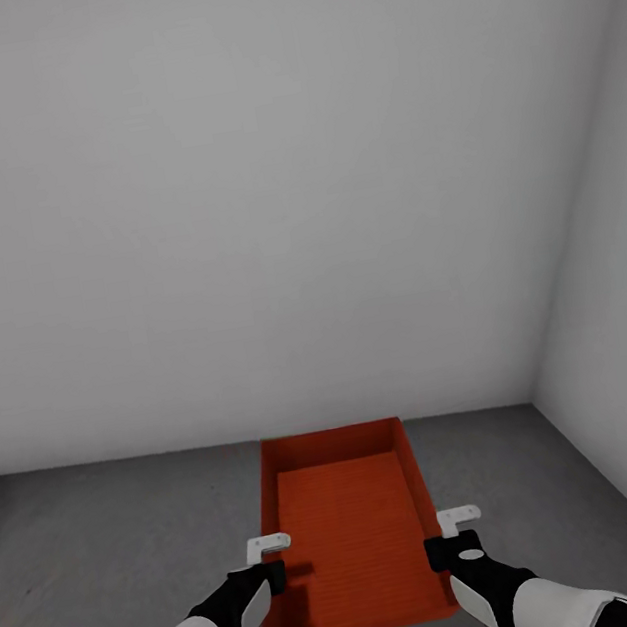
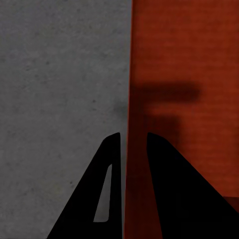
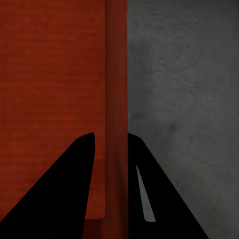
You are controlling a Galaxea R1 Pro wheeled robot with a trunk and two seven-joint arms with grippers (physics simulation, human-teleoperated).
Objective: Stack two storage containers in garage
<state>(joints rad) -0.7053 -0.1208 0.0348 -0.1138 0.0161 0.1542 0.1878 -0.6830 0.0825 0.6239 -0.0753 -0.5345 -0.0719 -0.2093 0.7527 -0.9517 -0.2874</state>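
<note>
In the head view an orange-red storage container (image 1: 350,530) sits low in the centre of the frame, its long axis running away from the robot toward a plain white wall (image 1: 264,190). Below and around it spreads the dark grey concrete floor (image 1: 108,548); whether the tub rests on that floor or is held just above it cannot be told. A second white wall (image 1: 616,306) closes the right side of the frame, meeting the first in a corner.

The left gripper (image 1: 274,575) is at the container's left long wall near the lower left of the tub, and the right gripper (image 1: 440,552) is at the right long wall opposite.

In the left wrist view the left gripper's (image 2: 133,144) jaws straddle the thin red wall, one finger over grey floor, the other inside the tub, clamped on it. In the right wrist view the right gripper's (image 3: 110,142) jaws likewise grip the opposite wall, one finger on either side.
</note>
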